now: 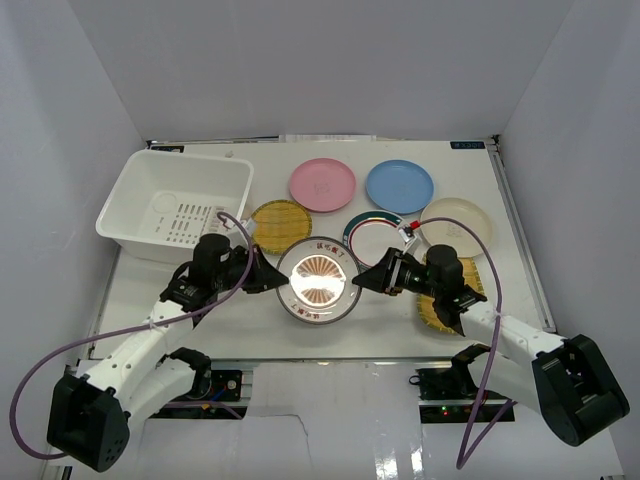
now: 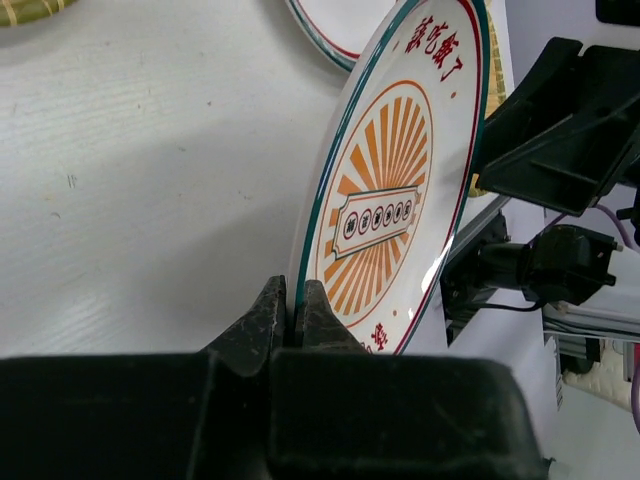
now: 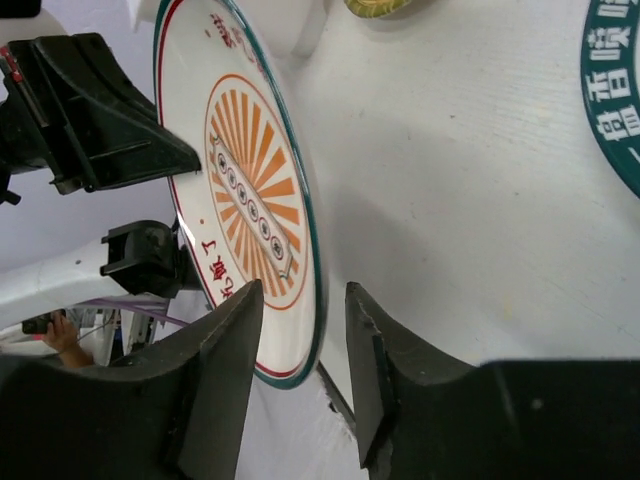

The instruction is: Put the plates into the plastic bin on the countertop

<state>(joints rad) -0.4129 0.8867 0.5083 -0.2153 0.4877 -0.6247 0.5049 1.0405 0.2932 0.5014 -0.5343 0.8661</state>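
Note:
The orange-sunburst plate (image 1: 318,281) hangs above the countertop (image 1: 250,325) between my two grippers. My left gripper (image 1: 275,275) is shut on its left rim; in the left wrist view the jaws (image 2: 297,310) pinch the plate's (image 2: 390,190) edge. My right gripper (image 1: 362,280) is open, and its jaws (image 3: 303,295) straddle the plate's (image 3: 245,190) opposite rim without closing on it. The white plastic bin (image 1: 175,205) stands at the back left, with no plates showing in it. Pink (image 1: 322,184), blue (image 1: 399,186), cream (image 1: 456,225), green-and-red-rimmed (image 1: 375,236) and round yellow woven (image 1: 280,226) plates lie on the countertop.
A round yellow woven plate (image 1: 445,308) lies partly under my right arm. The green-rimmed plate (image 3: 615,100) is just beyond the right gripper. White walls enclose the table on three sides. Cables loop off both arms at the near edge.

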